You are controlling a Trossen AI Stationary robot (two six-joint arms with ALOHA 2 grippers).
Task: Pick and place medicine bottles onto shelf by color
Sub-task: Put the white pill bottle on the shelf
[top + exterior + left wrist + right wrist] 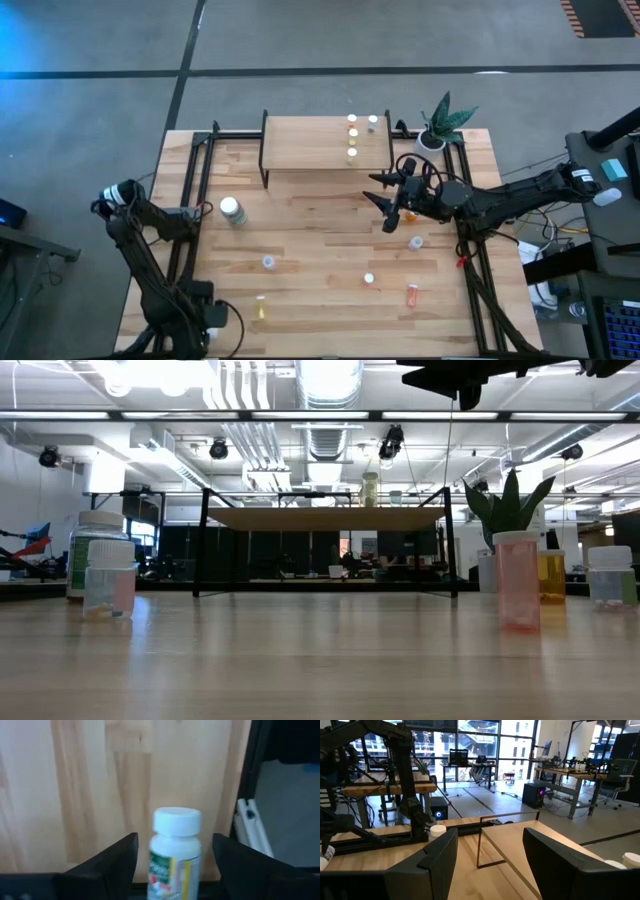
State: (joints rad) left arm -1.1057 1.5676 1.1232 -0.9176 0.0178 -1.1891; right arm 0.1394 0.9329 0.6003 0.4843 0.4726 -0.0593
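The big white bottle (175,851) with the green label is standing upright on the table (320,240), out in front of the shelf (325,142) and off toward its left end, well apart from it. It's bracketed by my left gripper (175,865): one finger on each side with daylight showing both ways, so I'm spread around it, not pinching yet. I figure I'm lined up low like this so that squeezing catches the body below the cap.

On the shelf, a handful of small bottles (352,137) sit bunched at the right end, the yellowish ones in a line, which looks like color sorting.

My right gripper (392,203) hangs in the air just off the shelf's front right corner, fingers apart and holding nothing. More small bottles (412,295) are scattered on the table well in front of the shelf.
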